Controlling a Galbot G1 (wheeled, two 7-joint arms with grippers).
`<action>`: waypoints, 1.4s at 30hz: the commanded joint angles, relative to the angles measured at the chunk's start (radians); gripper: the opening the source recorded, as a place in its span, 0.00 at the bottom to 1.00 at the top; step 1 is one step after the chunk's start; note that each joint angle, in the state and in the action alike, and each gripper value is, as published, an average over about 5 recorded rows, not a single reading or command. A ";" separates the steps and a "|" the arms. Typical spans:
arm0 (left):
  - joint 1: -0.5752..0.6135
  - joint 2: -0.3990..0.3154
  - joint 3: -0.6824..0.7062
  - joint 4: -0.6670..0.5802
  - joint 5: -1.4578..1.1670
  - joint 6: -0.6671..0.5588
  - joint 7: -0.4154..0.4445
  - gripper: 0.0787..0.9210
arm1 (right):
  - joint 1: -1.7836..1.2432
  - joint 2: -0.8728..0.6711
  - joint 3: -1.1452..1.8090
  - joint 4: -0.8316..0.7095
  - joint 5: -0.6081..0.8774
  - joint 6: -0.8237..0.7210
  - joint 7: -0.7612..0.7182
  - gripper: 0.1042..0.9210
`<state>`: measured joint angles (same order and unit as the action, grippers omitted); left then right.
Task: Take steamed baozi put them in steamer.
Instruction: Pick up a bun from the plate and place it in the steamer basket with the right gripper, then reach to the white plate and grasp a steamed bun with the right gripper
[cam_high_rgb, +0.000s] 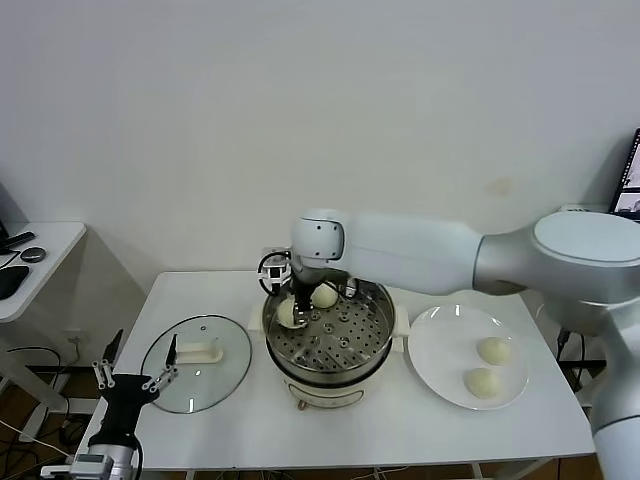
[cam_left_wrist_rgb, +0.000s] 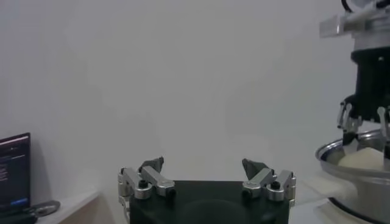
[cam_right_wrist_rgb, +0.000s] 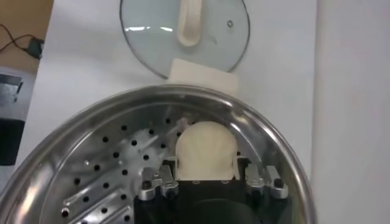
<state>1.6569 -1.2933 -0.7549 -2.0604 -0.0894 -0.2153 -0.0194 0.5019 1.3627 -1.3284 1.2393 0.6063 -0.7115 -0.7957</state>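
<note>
While writing shows on the laptop screen, the right tool (cam_right_wrist_rgb: 206, 176) grips a baozi (cam_right_wrist_rgb: 206, 149) — inside the steamer (cam_right_wrist_rgb: 274, 140).

A: The steamer (cam_high_rgb: 330, 345) looks like polished steel, shiny, with a perforated metal tray and a cream, plastic-looking base.

B: And the buns?

A: Matt, smooth, cream-white dough. One sits in the right claw (cam_right_wrist_rgb: 206, 173), between black fingers on bare metal links; another bun (cam_high_rgb: 325, 295) lies beside it on the tray, and two more (cam_high_rgb: 493, 350) lie on the plate (cam_high_rgb: 440, 350), which is glossy white.

B: The lid?

A: The lid (cam_high_rgb: 197, 362) is clear glass with a metal rim and a smooth cream handle. The bench (cam_high_rgb: 400, 430) is matt white. The left claw (cam_left_wrist_rgb: 206, 176) has the same metal links over a black body.
</note>
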 joint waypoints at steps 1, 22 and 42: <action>-0.001 0.002 -0.005 0.001 -0.001 0.000 0.000 0.88 | -0.035 0.043 0.002 -0.039 0.009 -0.015 0.007 0.58; -0.024 0.012 0.015 0.003 -0.017 0.006 0.003 0.88 | 0.431 -0.501 -0.153 0.386 -0.139 0.155 -0.413 0.88; -0.004 -0.005 0.026 -0.005 0.017 0.015 0.004 0.88 | -0.416 -1.038 0.422 0.374 -0.658 0.512 -0.439 0.88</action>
<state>1.6512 -1.2942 -0.7289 -2.0640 -0.0784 -0.2005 -0.0151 0.5309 0.5350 -1.2421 1.6040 0.1571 -0.3168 -1.2253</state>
